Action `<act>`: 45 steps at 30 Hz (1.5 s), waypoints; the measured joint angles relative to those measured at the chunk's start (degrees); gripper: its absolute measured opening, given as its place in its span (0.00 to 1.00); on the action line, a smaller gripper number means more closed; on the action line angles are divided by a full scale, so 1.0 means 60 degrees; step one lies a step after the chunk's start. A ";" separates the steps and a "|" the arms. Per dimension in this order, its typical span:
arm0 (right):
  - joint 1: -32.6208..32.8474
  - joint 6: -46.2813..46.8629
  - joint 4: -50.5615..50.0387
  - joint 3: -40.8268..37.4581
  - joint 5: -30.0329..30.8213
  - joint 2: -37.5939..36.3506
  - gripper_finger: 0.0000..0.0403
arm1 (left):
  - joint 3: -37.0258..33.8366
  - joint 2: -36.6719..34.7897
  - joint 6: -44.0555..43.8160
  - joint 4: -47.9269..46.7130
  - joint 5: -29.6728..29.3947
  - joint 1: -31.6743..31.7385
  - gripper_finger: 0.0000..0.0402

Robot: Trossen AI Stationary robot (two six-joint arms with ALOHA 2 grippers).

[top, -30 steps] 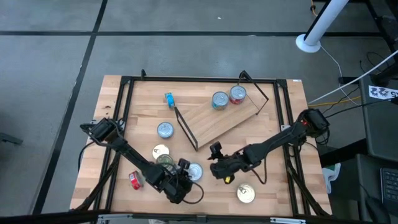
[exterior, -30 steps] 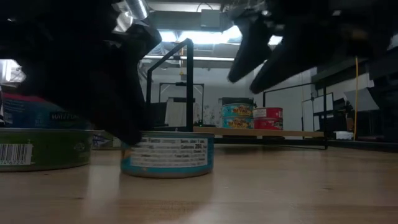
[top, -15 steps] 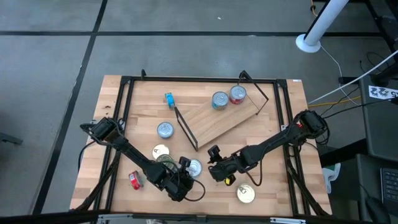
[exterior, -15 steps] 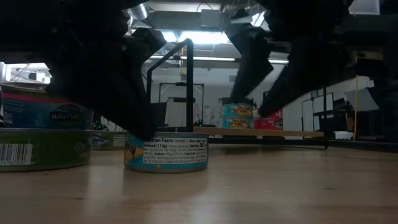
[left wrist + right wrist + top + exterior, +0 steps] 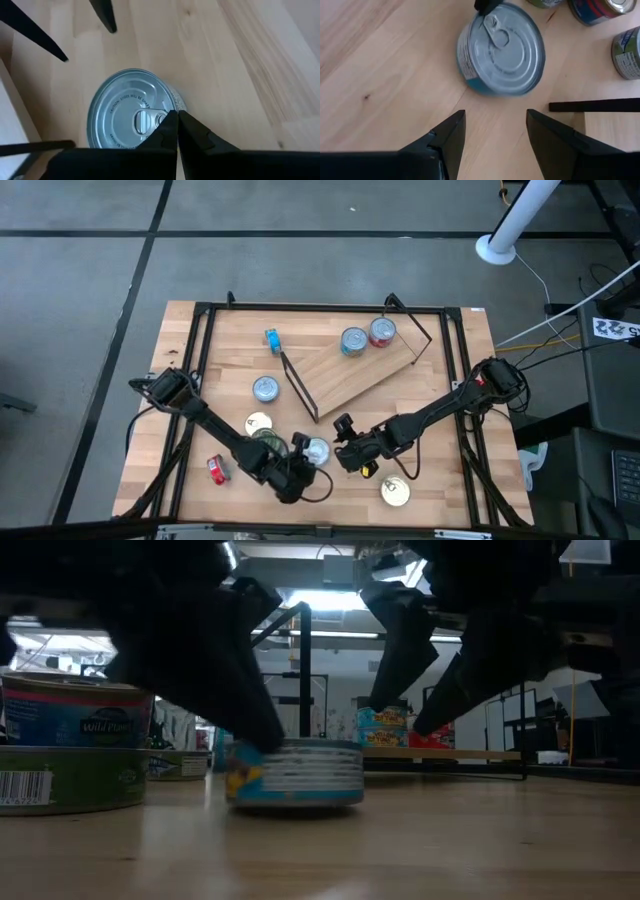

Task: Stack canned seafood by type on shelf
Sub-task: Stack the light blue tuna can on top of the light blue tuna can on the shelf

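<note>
The blue tin (image 5: 317, 451) has slid a little toward the right hand since a second ago, pushed along the counter (image 5: 440, 480) by the left hand (image 5: 300, 448); in the low view it now sits further right and looks smeared with motion (image 5: 294, 774).

That tin lies flat, silver lid up, near the front of the counter, between the two hands. The left hand's fingers (image 5: 172, 131) are pressed together into one point and rest against the tin's lid (image 5: 131, 116) by the pull tab. The right hand (image 5: 345, 452) is just beside the tin on its other side, fingers (image 5: 447, 136) spread wide, holding nothing, the tin (image 5: 501, 49) lying ahead of the gap.

Just beyond the blue tin on the left hand's side are a green-sided tin (image 5: 265, 438) and a gold-lidded tin (image 5: 258, 423). A red tin (image 5: 217, 470) lies further that way, near the counter's left edge.

The shelf (image 5: 350, 375) stands well behind the blue tin, set at an angle, carrying a blue tin (image 5: 353, 340) and a red tin (image 5: 382, 331) side by side.
</note>
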 joint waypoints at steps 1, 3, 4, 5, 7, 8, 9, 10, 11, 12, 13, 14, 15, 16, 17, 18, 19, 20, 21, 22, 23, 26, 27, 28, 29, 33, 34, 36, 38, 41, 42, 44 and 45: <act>-0.0004 -0.0091 0.0004 0.0000 0.0004 0.0000 0.52 | 0.0000 0.0000 0.0012 0.0059 -0.0013 0.0036 0.00; -0.0003 -0.0310 0.0000 0.0000 0.0000 0.0000 0.52 | 0.0000 0.0000 0.0015 0.0135 -0.0021 0.0115 0.00; 0.0000 -0.0422 -0.0004 0.0000 -0.0010 0.0000 0.52 | 0.0000 0.0000 0.0018 0.0175 -0.0021 0.0163 0.00; 0.0000 -0.0503 0.0002 0.0000 -0.0028 0.0000 0.52 | 0.0000 0.0000 0.0019 0.0246 -0.0021 0.0205 0.00; 0.0000 -0.0589 0.0004 0.0000 -0.0095 0.0000 0.52 | 0.0000 0.0000 0.0019 0.0403 -0.0029 0.0308 0.00; 0.0000 -0.0589 0.0004 0.0000 -0.0099 0.0000 0.52 | 0.0000 0.0000 0.0019 0.0466 -0.0031 0.0356 0.00; 0.0000 -0.0589 0.0004 0.0000 -0.0102 0.0000 0.52 | 0.0000 0.0000 0.0019 0.0524 -0.0031 0.0399 0.00; 0.0000 -0.0586 0.0004 0.0000 -0.0102 0.0000 0.52 | 0.0000 0.0000 0.0018 0.0555 -0.0029 0.0443 0.00; 0.0004 -0.0586 0.0004 0.0000 -0.0106 0.0000 0.52 | 0.0000 0.0000 0.0005 0.0561 -0.0029 0.0483 0.00; 0.0007 -0.0586 0.0001 0.0000 -0.0112 0.0000 0.52 | 0.0000 0.0000 -0.0055 0.0565 -0.0032 0.0518 0.00; 0.0009 -0.0586 0.0000 0.0000 -0.0113 0.0000 0.52 | 0.0000 0.0000 -0.0144 0.0562 -0.0036 0.0560 0.00; 0.0035 -0.0584 0.0004 0.0000 -0.0112 0.0000 0.52 | 0.0000 0.0002 -0.0218 0.0561 -0.0038 0.0598 0.00; 0.0076 -0.0582 0.0000 0.0000 -0.0099 0.0000 0.52 | 0.0000 0.0004 -0.0280 0.0561 -0.0042 0.0624 0.00; 0.0118 -0.0582 0.0000 0.0000 -0.0094 0.0000 0.52 | 0.0000 0.0004 -0.0314 0.0563 -0.0058 0.0653 0.00; 0.0151 -0.0582 0.0000 0.0000 -0.0097 0.0000 0.52 | 0.0000 0.0004 -0.0324 0.0565 -0.0058 0.0672 0.00; 0.0208 -0.0582 0.0000 0.0000 -0.0120 0.0000 0.52 | 0.0000 0.0004 -0.0324 0.0564 -0.0058 0.0677 0.00; 0.0268 -0.0578 -0.0003 0.0000 -0.0134 0.0000 0.52 | 0.0000 0.0004 -0.0324 0.0561 -0.0058 0.0677 0.00; 0.0277 -0.0576 -0.0020 0.0000 -0.0176 0.0000 0.52 | 0.0000 0.0004 -0.0324 0.0559 -0.0058 0.0677 0.00; 0.0286 -0.0573 -0.0027 0.0000 -0.0188 0.0000 0.52 | 0.0000 0.0004 -0.0324 0.0561 -0.0058 0.0677 0.00; 0.0329 -0.0571 -0.0025 0.0000 -0.0202 0.0000 0.52 | 0.0000 0.0004 -0.0327 0.0561 -0.0058 0.0673 0.00; 0.0339 -0.0569 -0.0025 0.0000 -0.0184 0.0000 0.52 | 0.0000 0.0004 -0.0329 0.0559 -0.0058 0.0673 0.00; 0.0312 -0.0558 -0.0025 0.0000 -0.0130 0.0000 0.52 | 0.0000 0.0004 -0.0415 0.0561 -0.0054 0.0670 0.00; 0.0310 -0.0511 -0.0025 0.0000 -0.0101 0.0000 0.52 | 0.0000 0.0004 -0.0443 0.0561 -0.0058 0.0670 0.00; 0.0310 -0.0370 -0.0022 0.0000 -0.0095 0.0000 0.52 | 0.0000 0.0004 -0.0469 0.0561 -0.0058 0.0670 0.00; 0.0310 -0.0226 -0.0022 0.0000 -0.0095 0.0000 0.52 | 0.0000 0.0004 -0.0473 0.0558 -0.0058 0.0670 0.00; 0.0310 0.0254 -0.0022 0.0000 -0.0095 0.0000 0.55 | 0.0000 0.0004 -0.0475 0.0558 -0.0056 0.0670 0.00; 0.0310 0.0363 -0.0021 0.0000 -0.0095 0.0000 0.57 | 0.0000 0.0004 -0.0474 0.0560 -0.0057 0.0670 0.00; 0.0310 0.0616 -0.0015 0.0000 -0.0090 0.0000 0.62 | 0.0000 0.0004 -0.0480 0.0561 -0.0055 0.0670 0.00; 0.0310 0.0790 -0.0015 0.0000 0.0046 0.0000 0.68 | 0.0000 0.0004 -0.0482 0.0561 -0.0056 0.0670 0.00; 0.0310 0.0851 -0.0009 0.0000 0.0095 0.0004 0.75 | 0.0000 0.0004 -0.0488 0.0561 -0.0057 0.0670 0.00; 0.0310 0.0794 0.0022 0.0000 0.0134 0.0045 0.77 | 0.0000 0.0004 -0.0490 0.0564 -0.0054 0.0670 0.00; 0.0315 0.0440 0.0031 0.0004 0.0409 0.0149 0.79 | 0.0000 0.0004 -0.0491 0.0584 -0.0054 0.0670 0.00; 0.0321 0.0254 0.0047 0.0004 0.0567 0.0244 0.80 | 0.0000 0.0004 -0.0491 0.0616 -0.0054 0.0670 0.00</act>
